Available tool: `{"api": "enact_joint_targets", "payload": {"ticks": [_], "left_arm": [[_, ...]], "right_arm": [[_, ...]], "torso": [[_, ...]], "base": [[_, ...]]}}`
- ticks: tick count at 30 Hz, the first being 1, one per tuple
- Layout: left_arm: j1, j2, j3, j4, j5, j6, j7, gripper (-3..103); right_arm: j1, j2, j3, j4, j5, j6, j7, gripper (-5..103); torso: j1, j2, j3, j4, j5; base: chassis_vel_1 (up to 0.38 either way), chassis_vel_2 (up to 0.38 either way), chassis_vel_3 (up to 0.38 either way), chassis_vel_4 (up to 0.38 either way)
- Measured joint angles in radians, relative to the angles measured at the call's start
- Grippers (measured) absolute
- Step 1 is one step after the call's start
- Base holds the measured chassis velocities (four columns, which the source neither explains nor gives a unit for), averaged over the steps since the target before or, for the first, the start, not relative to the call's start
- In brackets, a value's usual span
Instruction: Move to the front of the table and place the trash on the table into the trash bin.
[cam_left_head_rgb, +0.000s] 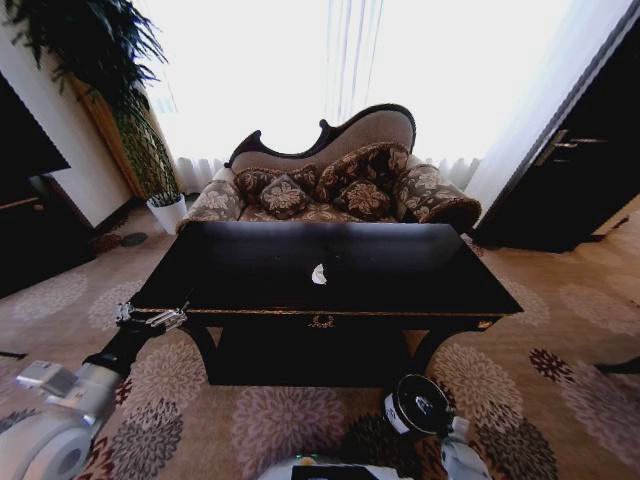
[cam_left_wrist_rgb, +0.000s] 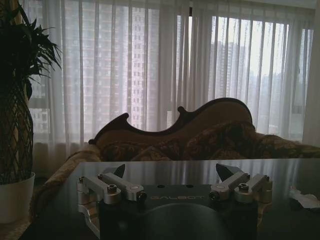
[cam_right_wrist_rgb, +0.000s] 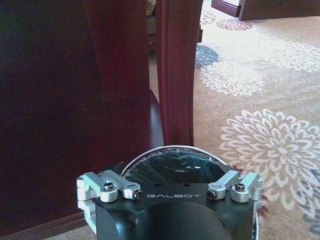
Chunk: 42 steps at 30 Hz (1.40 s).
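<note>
Head view showed our left tool (cam_left_head_rgb: 152, 317), fingers apart, at the desk (cam_left_head_rgb: 400, 270) edge, so we judged a low reach toward the crumpled paper (cam_left_head_rgb: 319, 273) best, while our right tool (cam_right_wrist_rgb: 172, 192), fingers apart, hung above the trash bin (cam_left_head_rgb: 418, 403).

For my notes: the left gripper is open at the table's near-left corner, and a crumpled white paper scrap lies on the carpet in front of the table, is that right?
Not quite: the head view shows the paper scrap lying on the table top, not the carpet. The left gripper is indeed open at the near-left corner.
</note>
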Motion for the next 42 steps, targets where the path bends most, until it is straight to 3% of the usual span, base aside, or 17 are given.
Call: {"api": "enact_joint_targets", "payload": {"ticks": [7,23,33,42], "left_arm": [[0.0,0.0,0.0,0.0,0.0,0.0,0.0,100],[0.0,0.0,0.0,0.0,0.0,0.0,0.0,100],[0.0,0.0,0.0,0.0,0.0,0.0,0.0,100],[0.0,0.0,0.0,0.0,0.0,0.0,0.0,100]], "right_arm": [[-0.061,0.017,0.005,0.079,0.002,0.004,-0.001,100],[-0.272,0.07,0.06,0.302,-0.057,0.143,-0.063,100],[-0.478,0.148,0.132,0.599,-0.054,0.195,-0.1,100],[-0.612,0.2,0.224,0.849,-0.02,0.182,-0.084,100]], "torso": [[0.0,0.0,0.0,-0.0001,-0.0002],[0.0,0.0,0.0,0.0,-0.0001],[0.0,0.0,0.0,-0.0002,0.0],[0.0,0.0,0.0,-0.0001,-0.0001]], "base": [[0.0,0.0,0.0,0.0],[0.0,0.0,0.0,0.0],[0.0,0.0,0.0,0.0],[0.0,0.0,0.0,0.0]]}}
